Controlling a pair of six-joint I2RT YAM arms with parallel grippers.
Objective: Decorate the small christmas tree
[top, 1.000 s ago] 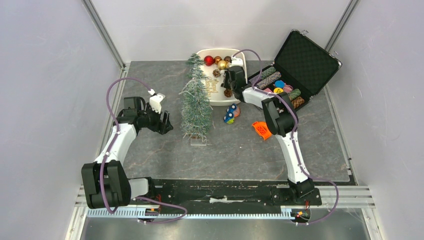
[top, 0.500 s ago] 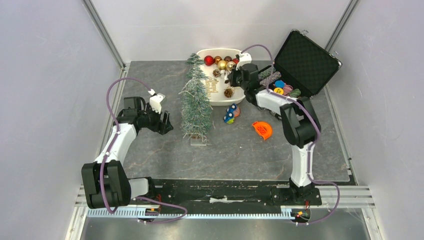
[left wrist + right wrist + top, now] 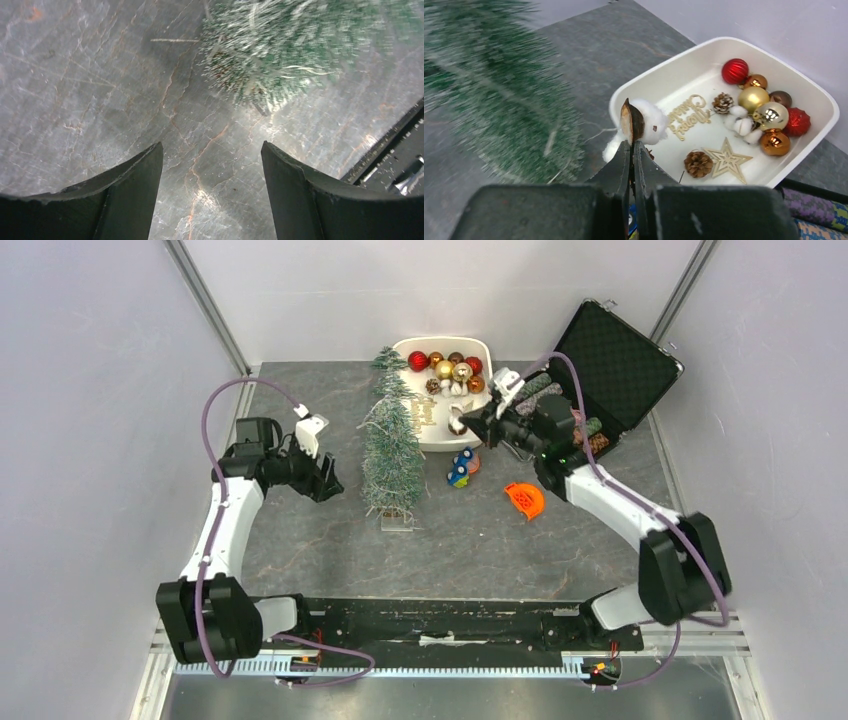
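Note:
The small christmas tree (image 3: 392,450) stands mid-table on its clear base, frosted green; it is blurred in both wrist views (image 3: 280,50) (image 3: 489,90). My right gripper (image 3: 468,426) (image 3: 631,144) is shut on a white cotton ornament with a brown husk (image 3: 644,122), held over the near edge of the white tray (image 3: 403,350), just right of the tree. In the tray (image 3: 704,47) lie red and gold baubles (image 3: 754,97), pine cones (image 3: 698,164), a wooden star (image 3: 725,160) and a "Merry Christmas" sign (image 3: 689,115). My left gripper (image 3: 325,480) (image 3: 211,146) hangs open and empty left of the tree.
An open black case (image 3: 610,360) with coloured rolls stands at the back right. Two small blue figures (image 3: 461,468) lie in front of the tray, and an orange object (image 3: 525,500) lies further right. Grey walls close in on three sides.
My right arm swung out to the right and its jaws closed on the cotton ornament, lifting it toward the tray's near edge. The left gripper shifted slightly away from me.

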